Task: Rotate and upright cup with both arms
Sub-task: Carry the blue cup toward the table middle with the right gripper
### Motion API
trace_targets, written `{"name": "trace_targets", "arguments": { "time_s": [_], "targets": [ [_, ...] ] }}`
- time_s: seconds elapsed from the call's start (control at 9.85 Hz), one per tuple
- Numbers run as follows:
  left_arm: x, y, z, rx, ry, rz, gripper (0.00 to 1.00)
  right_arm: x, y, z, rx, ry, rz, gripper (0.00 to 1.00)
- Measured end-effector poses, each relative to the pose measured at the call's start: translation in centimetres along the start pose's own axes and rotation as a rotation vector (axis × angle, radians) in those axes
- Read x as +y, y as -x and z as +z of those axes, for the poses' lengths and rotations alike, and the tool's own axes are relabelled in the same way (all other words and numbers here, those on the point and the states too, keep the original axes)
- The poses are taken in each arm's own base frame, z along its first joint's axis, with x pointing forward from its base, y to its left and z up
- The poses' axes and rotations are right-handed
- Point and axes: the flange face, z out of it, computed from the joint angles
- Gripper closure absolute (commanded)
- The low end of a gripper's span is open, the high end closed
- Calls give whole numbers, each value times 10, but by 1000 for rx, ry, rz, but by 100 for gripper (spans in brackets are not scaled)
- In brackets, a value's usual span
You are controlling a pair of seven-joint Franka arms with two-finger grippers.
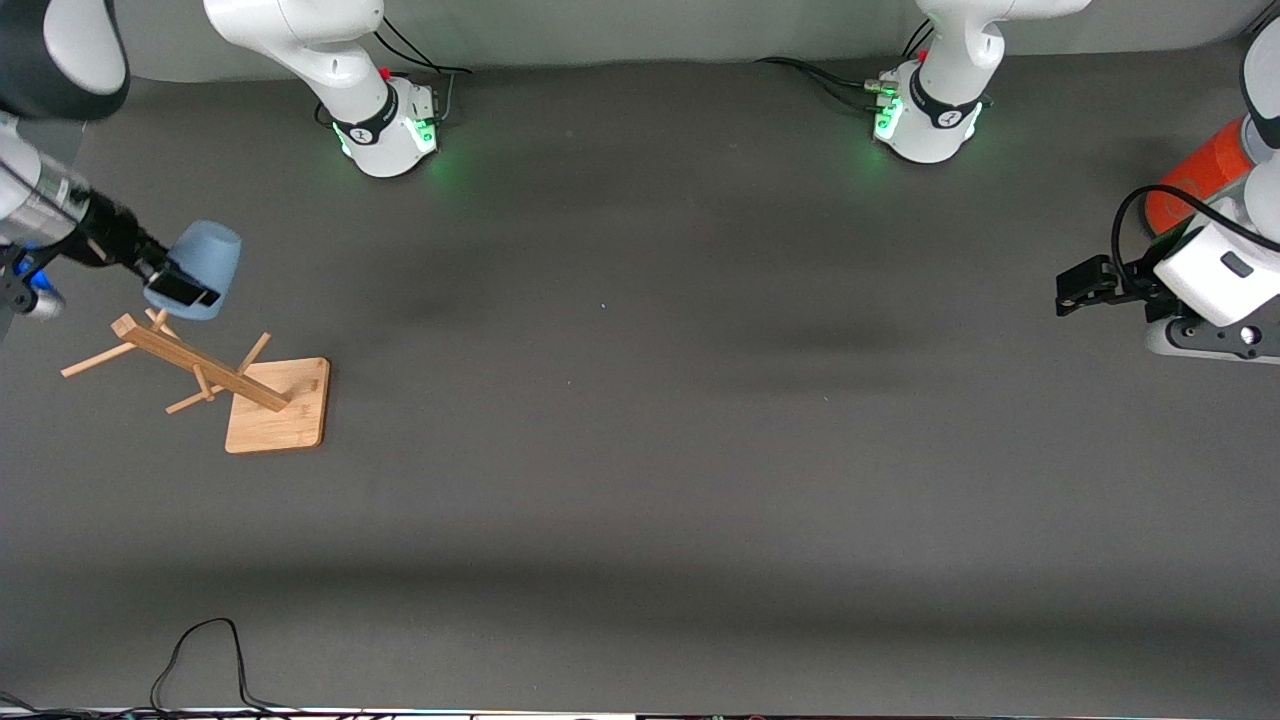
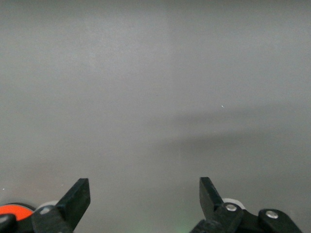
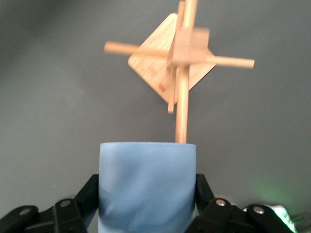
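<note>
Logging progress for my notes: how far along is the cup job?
Done: the right gripper has shut on the small light-blue plastic cup, beside the wooden peg rack. In hand: cup held tilted. Left: handover and uprighting; the left gripper waits open, at its end of the table.

One cup, one wooden rack, one orange-red cylinder, two arms.

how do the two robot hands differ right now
The right hand is shut on the light-blue cup, near the wooden rack; the left hand is open and holds nothing. The right hand works at the right arm's end of the table; the left hand waits at the left arm's end, by the orange-red cylinder. Both are black, two-fingered.
</note>
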Motion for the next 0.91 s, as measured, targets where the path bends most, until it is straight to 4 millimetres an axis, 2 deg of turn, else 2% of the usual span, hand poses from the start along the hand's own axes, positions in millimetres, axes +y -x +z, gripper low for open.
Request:
{"name": "trace_targets", "arguments": {
  "time_s": [0.3,0.51,0.61,0.81,0.91],
  "targets": [
    [0,0,0,0,0,1,0,-52,84,-17,-1,2,125,51],
    [-2,0,1,-2,0,-4,0,-103,156,-17,7,4,262,51],
    [-4,-1,3,-5,0,-9,0,-135,196,-13,16,10,340,51],
    [-11,-4,10,-17,1,-20,0,-209,256,14,51,36,492,50],
    [-13,-6,13,-22,2,-23,0,-250,279,40,76,54,567,49]
  ]
}}
